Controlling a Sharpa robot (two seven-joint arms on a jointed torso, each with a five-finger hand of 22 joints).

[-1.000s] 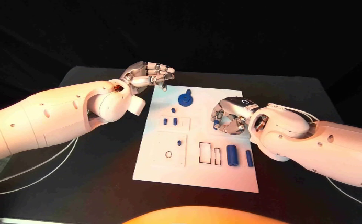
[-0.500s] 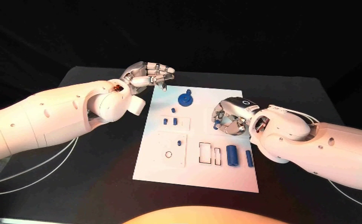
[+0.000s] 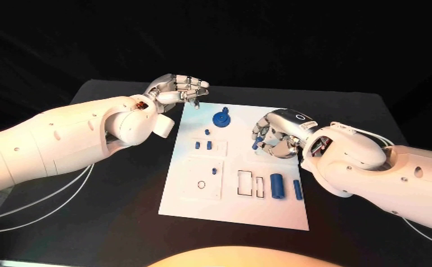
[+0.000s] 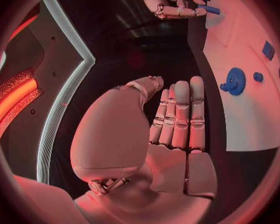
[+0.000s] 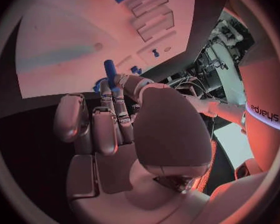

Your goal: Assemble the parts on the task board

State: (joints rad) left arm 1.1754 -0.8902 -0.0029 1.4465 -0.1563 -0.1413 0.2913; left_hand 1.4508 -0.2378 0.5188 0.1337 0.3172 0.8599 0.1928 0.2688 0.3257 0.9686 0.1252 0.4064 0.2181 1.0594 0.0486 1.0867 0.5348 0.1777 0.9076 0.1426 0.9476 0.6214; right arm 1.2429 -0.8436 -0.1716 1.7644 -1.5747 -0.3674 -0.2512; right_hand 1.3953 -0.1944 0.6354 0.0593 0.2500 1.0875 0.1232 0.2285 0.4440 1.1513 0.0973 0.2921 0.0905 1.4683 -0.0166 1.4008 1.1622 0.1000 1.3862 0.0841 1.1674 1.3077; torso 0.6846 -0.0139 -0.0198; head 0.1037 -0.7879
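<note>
— What's the right hand (image 3: 276, 133) got?

— A small blue peg (image 5: 109, 70), pinched between the thumb and a finger, its end poking out past the fingertips (image 5: 104, 88). You can see it best from the wrist. From above, bits of blue (image 3: 258, 140) show between the curled fingers, over the right side of the task board (image 3: 234, 208).

— Is the peg touching the board?

— I can't tell. The fingers hang over the white plate, but the gap under them isn't clear.

— And the left hand (image 3: 177, 88)?

— It holds nothing. Its fingers (image 4: 180, 115) lie close side by side, bent forward, the thumb tucked near them. It sits just off the board's far left corner, over the black table (image 3: 108, 204).

— Where are the other parts?

— All on the board. A blue gear (image 3: 220, 118) lies just beyond the left hand's fingertips, towards the right hand. A few short blue pegs (image 3: 203, 144) stand in the stretch between the two hands, and another small one (image 3: 214, 169) closer to me. Two longer blue cylinders (image 3: 277, 184) lie side by side near the front edge, on the wrist side of the right hand, next to two rectangular slots (image 3: 245, 181).

— Any contact between the hands?

— None, they're well apart, the gear between them.
</note>
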